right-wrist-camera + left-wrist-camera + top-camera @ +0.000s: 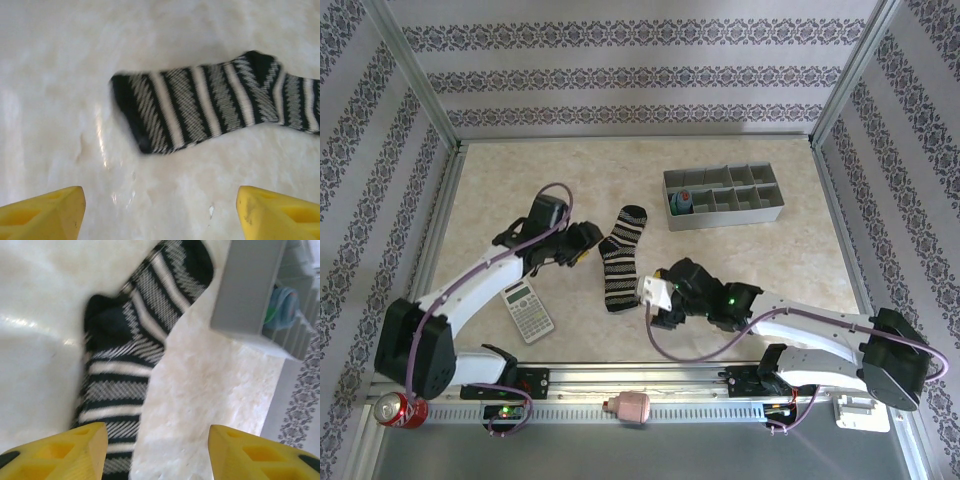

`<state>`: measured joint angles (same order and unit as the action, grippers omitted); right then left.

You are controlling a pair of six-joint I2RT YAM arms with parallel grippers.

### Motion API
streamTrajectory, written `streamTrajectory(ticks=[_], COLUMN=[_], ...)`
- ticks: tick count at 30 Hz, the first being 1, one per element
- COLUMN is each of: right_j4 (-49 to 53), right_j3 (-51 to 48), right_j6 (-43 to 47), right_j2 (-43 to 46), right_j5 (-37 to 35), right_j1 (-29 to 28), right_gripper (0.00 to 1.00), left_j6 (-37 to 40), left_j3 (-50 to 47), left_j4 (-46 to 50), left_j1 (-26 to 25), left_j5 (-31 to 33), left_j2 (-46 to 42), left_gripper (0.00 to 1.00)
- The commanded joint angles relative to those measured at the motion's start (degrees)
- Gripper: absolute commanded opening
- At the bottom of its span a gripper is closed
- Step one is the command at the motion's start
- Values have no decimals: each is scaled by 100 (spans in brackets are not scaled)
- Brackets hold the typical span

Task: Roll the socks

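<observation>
A black-and-white striped sock [620, 258] lies flat and unrolled on the table, its dark toe end toward the back. My left gripper [582, 243] hovers just left of the sock's upper half. In the left wrist view the sock [130, 350] runs under the left fingertip [85, 450], and the left gripper [157, 455] is open over bare table. My right gripper [655, 290] sits beside the sock's near end. In the right wrist view the right gripper [160, 215] is wide open, short of the sock's cuff [200, 107]. A blue-grey sock [684, 203] sits in a tray compartment.
A grey divided tray [725, 197] stands at the back right, its wall [245, 290] close to the left gripper's view. A grey calculator [528, 311] lies near the left arm. A soda can [398, 409] and a pink object [632, 406] sit on the front rail.
</observation>
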<state>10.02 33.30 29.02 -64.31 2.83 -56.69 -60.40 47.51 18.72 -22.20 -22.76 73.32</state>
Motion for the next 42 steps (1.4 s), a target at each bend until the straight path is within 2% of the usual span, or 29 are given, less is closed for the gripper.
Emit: streamTrajectory(ticks=[1, 9, 17, 19, 21, 22, 25, 28, 31, 35, 41, 42], right_j4=[-109, -1340, -1982, -1842, -1680, -1687, -1767, -1776, -1667, -1538, -1366, -1338], right_j3=[-183, 39, 697, 842, 965, 968, 924, 958, 1026, 1081, 1209, 1213], right_j6=[1924, 2167, 1893, 1799, 1704, 1648, 1528, 1489, 1490, 1384, 1137, 1082], right_j2=[-118, -1466, -2848, -3007, -3131, -3155, -3149, -3043, -2891, -2823, -2955, -2951], right_j5=[-235, -995, -1743, -1702, -1709, -1745, -1848, -1858, -1768, -1444, -1172, -1141], right_j1=[-182, -642, -676, -668, -666, -668, -643, -586, -506, -399, -405, -400], right_gripper=[79, 79, 73, 63, 41, 36, 34, 38, 38, 26, 1, 0], left_j6=[-688, -1791, -1841, -1793, -1774, -1758, -1688, -1620, -1518, -1514, -1476, -1458], left_j3=[-673, -1768, -1778, -1722, -1685, -1669, -1606, -1528, -1436, -1431, -1405, -1394], left_j4=[197, -1024, -1359, -1298, -1245, -1203, -1028, -854, -634, -580, -517, -488], left_j1=[-250, -796, -826, -822, -822, -822, -829, -827, -824, -816, -811, -800], left_j5=[-248, -236, -168, -159, -120, -85, 2, 50, 101, 128, 196, 205], left_j2=[-393, -526, -161, -139, -192, -228, -344, -458, -554, -616, -659, -671], left_gripper=[52, 41, 37, 37, 36, 36, 37, 37, 37, 37, 37, 37])
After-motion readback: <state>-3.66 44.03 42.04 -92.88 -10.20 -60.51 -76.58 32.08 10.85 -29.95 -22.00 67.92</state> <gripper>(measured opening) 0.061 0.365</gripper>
